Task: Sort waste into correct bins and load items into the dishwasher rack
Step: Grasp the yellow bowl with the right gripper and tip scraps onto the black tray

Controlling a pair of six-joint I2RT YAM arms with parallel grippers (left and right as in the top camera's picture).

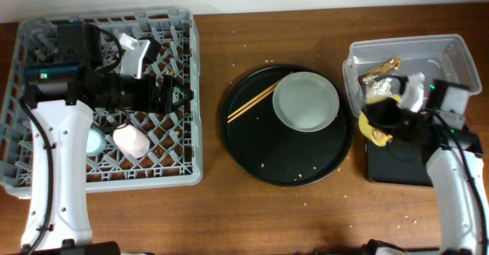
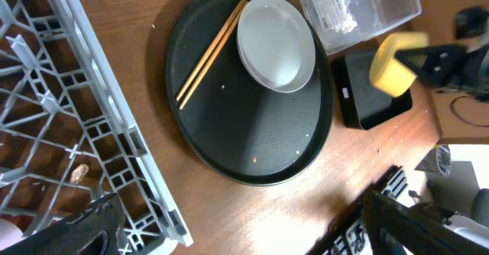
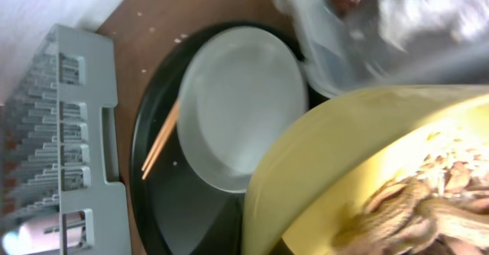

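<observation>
My right gripper (image 1: pixel 384 117) is shut on the yellow bowl (image 1: pixel 377 133) and holds it tilted above the flat black tray (image 1: pixel 397 167), next to the clear tub (image 1: pixel 451 53). Beige food scraps (image 3: pixel 428 201) lie in the bowl. A brown-gold wrapper (image 1: pixel 380 70) and crumpled paper (image 2: pixel 344 18) lie in the tub. The plate (image 1: pixel 306 101) and the chopsticks (image 1: pixel 260 98) lie on the round black tray. The pink cup (image 1: pixel 130 140) and the blue cup (image 1: pixel 94 140) sit in the dishwasher rack (image 1: pixel 191 133). My left gripper (image 1: pixel 179 96) is open and empty above the rack's right part.
The big round black tray (image 1: pixel 286 167) lies in the middle of the table, between the rack and the bins. Small crumbs are scattered on it and on the wood around it. The left arm's body spans the rack.
</observation>
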